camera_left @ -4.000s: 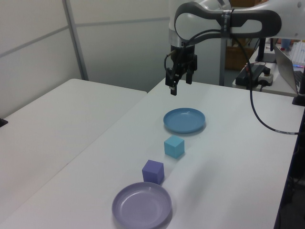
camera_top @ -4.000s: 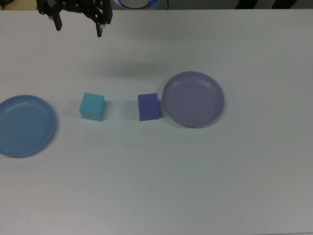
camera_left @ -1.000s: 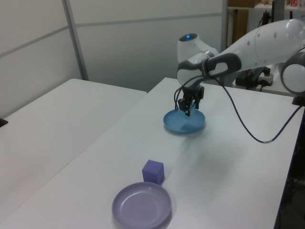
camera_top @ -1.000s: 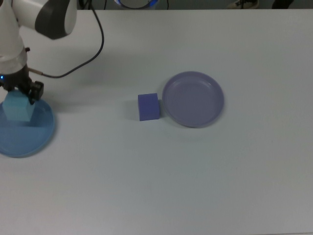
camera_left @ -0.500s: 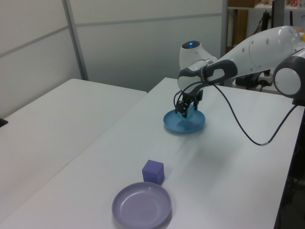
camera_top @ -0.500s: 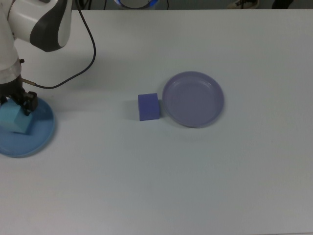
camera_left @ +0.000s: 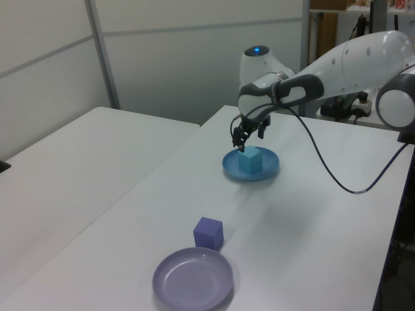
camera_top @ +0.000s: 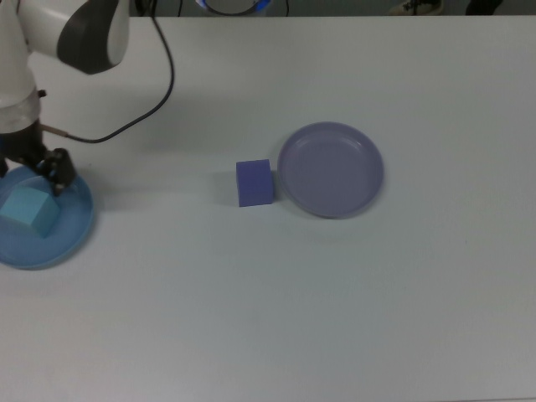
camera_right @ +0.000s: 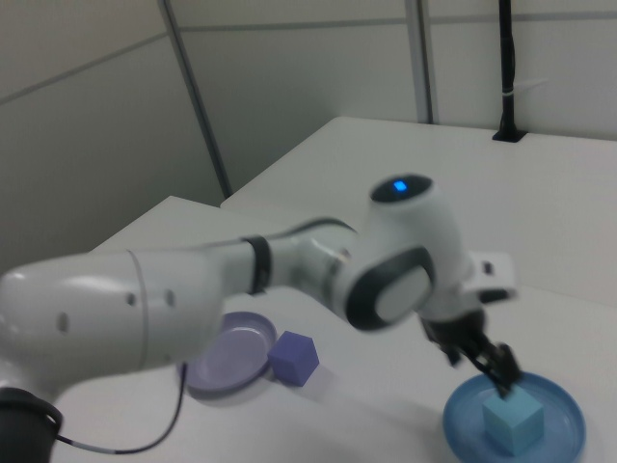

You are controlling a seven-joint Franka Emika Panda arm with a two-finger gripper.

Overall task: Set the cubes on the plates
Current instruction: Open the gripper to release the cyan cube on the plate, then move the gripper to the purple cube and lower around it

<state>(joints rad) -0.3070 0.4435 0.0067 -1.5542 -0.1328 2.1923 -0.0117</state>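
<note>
The light cyan cube rests on the light blue plate at the top view's left edge. The same cube sits free on that plate in the left view. My gripper hangs just above the cube, open and apart from it. The indigo cube stands on the table, right beside the left rim of the empty lavender plate. The right view shows the cyan cube, the blue plate, the indigo cube and the lavender plate.
The arm's white links and a black cable reach over the table's far left in the top view. A second white table stands right against this one on the left view's left.
The gripper carried the cyan cube from the table's middle to the blue plate, let it go there, and has now risen off it. The indigo cube has not moved.
</note>
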